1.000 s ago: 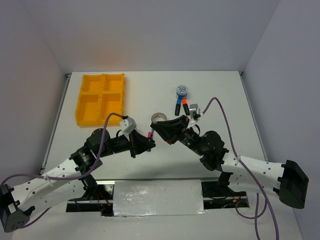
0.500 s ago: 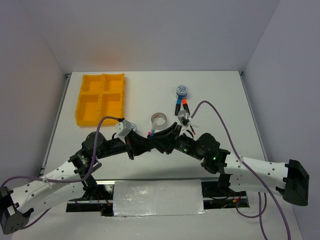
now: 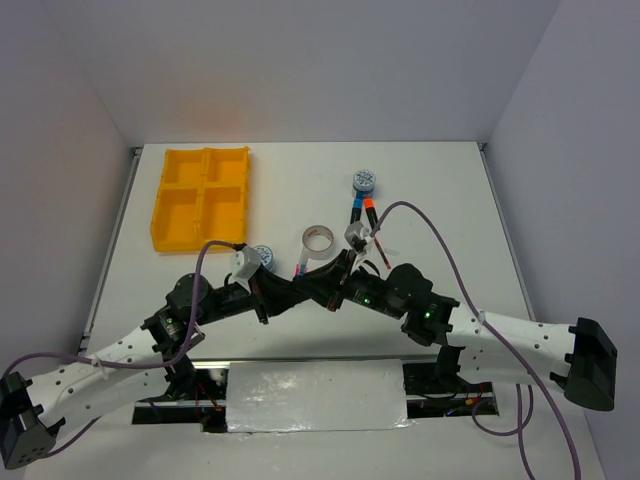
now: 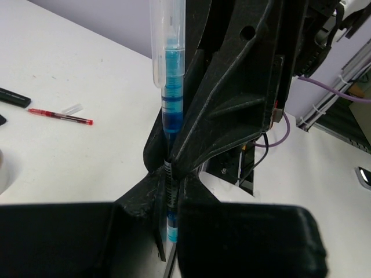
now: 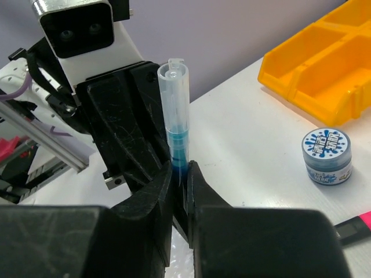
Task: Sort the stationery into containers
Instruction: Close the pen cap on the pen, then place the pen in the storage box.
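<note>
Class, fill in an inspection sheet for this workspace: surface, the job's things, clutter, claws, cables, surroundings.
Surface: white table, no marks seen.
Job's things: yellow tray, all four compartments look empty. The teal pen is upright in mid-air. Far jar, near jar, grey tape ring, blue highlighter, orange highlighter, pink highlighter and red pen lie loose on the table.
Clutter: nothing seen.
Claws: left claw and right claw are both shut on the teal pen.
Cables: left cable and right cable are purple and loop above the arms.
Surroundings: plain walls on three sides.
</note>
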Controlling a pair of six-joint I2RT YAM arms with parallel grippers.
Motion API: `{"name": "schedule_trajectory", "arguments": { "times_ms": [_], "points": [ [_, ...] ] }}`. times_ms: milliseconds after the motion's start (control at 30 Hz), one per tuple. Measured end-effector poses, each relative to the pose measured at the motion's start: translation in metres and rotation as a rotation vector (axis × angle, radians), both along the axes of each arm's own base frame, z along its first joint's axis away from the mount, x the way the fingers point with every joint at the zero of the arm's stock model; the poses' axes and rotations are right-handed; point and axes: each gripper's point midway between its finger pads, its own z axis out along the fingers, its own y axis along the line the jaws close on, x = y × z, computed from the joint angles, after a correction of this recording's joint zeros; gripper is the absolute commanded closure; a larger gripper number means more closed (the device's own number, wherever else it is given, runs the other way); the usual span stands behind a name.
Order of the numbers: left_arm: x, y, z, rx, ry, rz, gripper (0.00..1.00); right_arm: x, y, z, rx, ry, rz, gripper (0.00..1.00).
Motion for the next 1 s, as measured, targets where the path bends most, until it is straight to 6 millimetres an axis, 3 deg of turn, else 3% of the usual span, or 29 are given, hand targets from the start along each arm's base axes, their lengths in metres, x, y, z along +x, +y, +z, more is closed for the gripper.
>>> {"name": "schedule_trajectory", "arguments": {
  "times_ms": [33, 167, 267, 367, 467, 567, 667, 800, 900, 1000],
  "points": [
    [0.002, 0.000, 0.000, -0.002, 0.002, 0.010, 0.98, 0.001, 0.001, 0.001, -0.002, -0.001, -0.001, 1.00],
    [0.009, 0.003, -0.003, 0.009, 0.026, 0.057, 0.01, 0.011, 0.006, 0.002, -0.018, 0.002, -0.025, 1.00],
    [0.017, 0.008, -0.019, 0.071, 0.113, 0.126, 0.01, 0.030, 0.011, 0.009, -0.020, 0.008, -0.066, 1.00],
    [0.036, 0.027, -0.031, 0.177, 0.232, 0.302, 0.01, 0.064, 0.004, 0.015, -0.019, 0.021, -0.149, 1.00],
    [0.056, 0.064, -0.027, 0.251, 0.370, 0.555, 0.01, 0.101, -0.003, 0.017, -0.030, 0.034, -0.235, 1.00],
    [0.061, 0.109, -0.017, 0.301, 0.472, 0.789, 0.01, 0.133, 0.003, 0.019, -0.052, 0.046, -0.282, 1.00],
    [0.058, 0.152, -0.008, 0.339, 0.516, 0.974, 0.01, 0.160, 0.027, 0.020, -0.077, 0.054, -0.284, 1.00],
    [0.049, 0.214, 0.007, 0.345, 0.487, 1.202, 0.01, 0.196, 0.076, 0.010, -0.103, 0.075, -0.251, 1.00],
    [0.042, 0.249, 0.012, 0.287, 0.440, 1.306, 0.01, 0.218, 0.112, -0.018, -0.144, 0.104, -0.238, 1.00],
    [0.035, 0.265, 0.006, 0.251, 0.413, 1.324, 0.01, 0.232, 0.147, -0.052, -0.195, 0.127, -0.219, 1.00]
  ]
}}
